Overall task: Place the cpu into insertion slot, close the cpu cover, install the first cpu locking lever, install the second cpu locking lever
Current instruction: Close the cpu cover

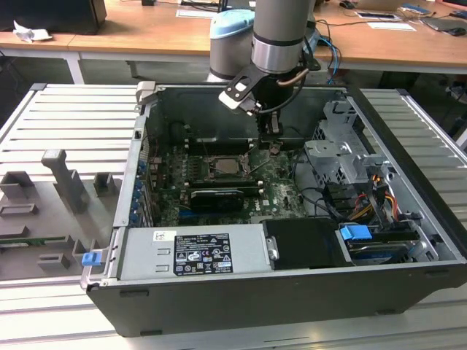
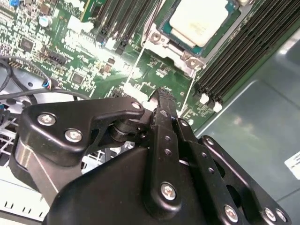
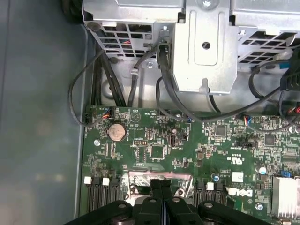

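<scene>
Pincer (image 3: 161,182) status: both fingers are pressed together, and you see nothing between them in both wrist views. In the exterior view you find it low inside the open computer case (image 1: 292,302), just beside the insertion slot (image 1: 206,166), on the exterior view's right of it.

Locate the cpu (image 2: 199,18) in the second wrist view. It lies flat in the slot, pale metal face up, apart from the fingertips. The cpu cover (image 2: 174,49) lies flat around it, and its window frames the chip face. You cannot tell whether the fingertips touch the board.

Note the edges:
- Long memory slots (image 2: 234,51) run along both sides of the socket, close to the cover's rim.
- The grey case wall (image 3: 42,117) stands just beyond one edge of the board.
- The metal drive cage (image 3: 201,47) overhangs another edge, and black cables (image 3: 164,89) run from beneath it onto the board.

Note the open room:
- The board strip between the fingertips and the cage carries low parts, among them a coin cell (image 3: 116,131).
- In the exterior view the black card (image 1: 211,197) and the power supply (image 1: 193,251) lie nearer the camera, well apart from the pincer.
</scene>
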{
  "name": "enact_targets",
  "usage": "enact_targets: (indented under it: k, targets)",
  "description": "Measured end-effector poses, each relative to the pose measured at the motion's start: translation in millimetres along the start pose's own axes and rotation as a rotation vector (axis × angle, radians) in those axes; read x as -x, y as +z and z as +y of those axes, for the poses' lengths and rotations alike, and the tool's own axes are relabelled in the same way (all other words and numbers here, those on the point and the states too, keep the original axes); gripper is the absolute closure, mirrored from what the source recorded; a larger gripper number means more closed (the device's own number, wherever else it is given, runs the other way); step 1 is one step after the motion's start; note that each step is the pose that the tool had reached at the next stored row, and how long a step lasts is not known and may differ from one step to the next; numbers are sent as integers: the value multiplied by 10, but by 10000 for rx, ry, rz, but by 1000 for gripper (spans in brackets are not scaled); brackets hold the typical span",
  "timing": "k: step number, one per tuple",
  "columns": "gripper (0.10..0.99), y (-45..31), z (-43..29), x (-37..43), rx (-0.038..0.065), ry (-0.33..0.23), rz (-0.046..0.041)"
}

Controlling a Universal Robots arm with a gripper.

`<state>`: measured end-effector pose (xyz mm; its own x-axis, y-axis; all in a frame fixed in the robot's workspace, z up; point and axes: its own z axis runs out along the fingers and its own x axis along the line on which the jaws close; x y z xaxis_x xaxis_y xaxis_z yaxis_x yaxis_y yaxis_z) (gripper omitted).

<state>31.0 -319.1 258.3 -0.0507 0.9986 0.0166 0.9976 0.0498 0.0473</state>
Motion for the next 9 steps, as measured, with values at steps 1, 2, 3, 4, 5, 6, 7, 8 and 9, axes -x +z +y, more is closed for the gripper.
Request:
enact_targets:
  k: [1,2,3,4,5,6,7,8,9]
  targets:
    - [980,1,16,0,-5,-6,0]
    - [980,2,42,-2,-20,-8,-4]
    - [980,2,57,-2,-28,-8,-7]
    - [980,4,71,-2,-36,-7,-6]
    - [980,5,88,-2,-43,-7,-5]
    - [980,6,102,-2,-49,-6,-4]
    - [980,7,123,-2,-55,-7,-3]
    - [980,8,137,-1,-58,-7,-4]
    - [980,9,153,0,-64,-7,-4]
